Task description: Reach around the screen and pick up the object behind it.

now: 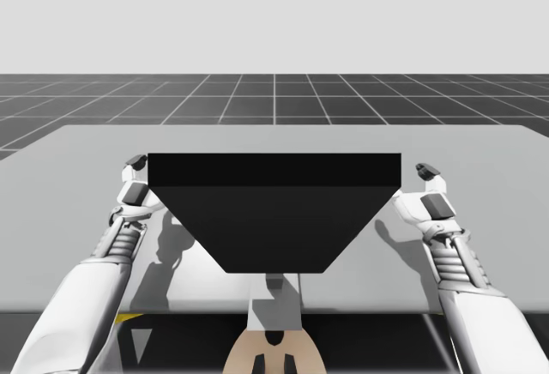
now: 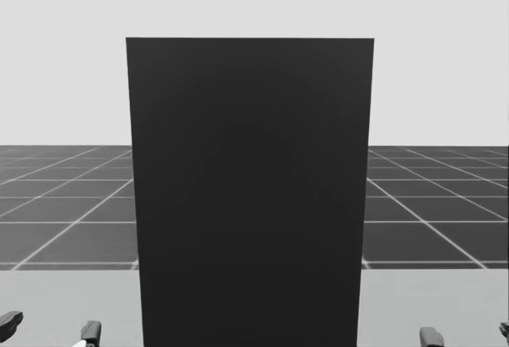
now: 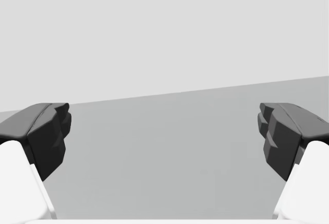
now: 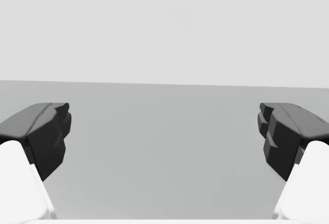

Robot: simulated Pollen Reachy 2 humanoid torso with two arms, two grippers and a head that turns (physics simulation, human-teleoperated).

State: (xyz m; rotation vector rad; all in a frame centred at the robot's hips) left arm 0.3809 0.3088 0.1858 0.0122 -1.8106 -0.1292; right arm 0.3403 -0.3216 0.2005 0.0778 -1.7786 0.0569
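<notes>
1. The tall black flat screen [image 1: 274, 211] stands upright on the grey table [image 1: 77, 159], squarely between me and the object. The object is hidden behind it, so I cannot tell its shape or which edge it sits nearer. If I pick the wrong arm, I face a long, blind stretch.
2. My left gripper [image 3: 164, 126] is released, its fingers spread wide with bare table between them. My right gripper [image 4: 164, 126] is the same. Each hovers just beside its own edge of the screen (near enough that a careless inward swing could clip the panel).
3. Such a knock could tip the screen back onto the object, or slide it across the table and move what I am after.
4. Both wrist views look straight ahead over the table. Until 1 wrist turns inward, I would be groping, and a finger could nudge the object away instead of straddling it.
5. If I send both arms behind the screen, they could meet each other there. I judge 1 arm safer.
6. If I clench too early, I would catch nothing, or pinch only a corner, and the object might squirt free or drop during the lift.
</notes>
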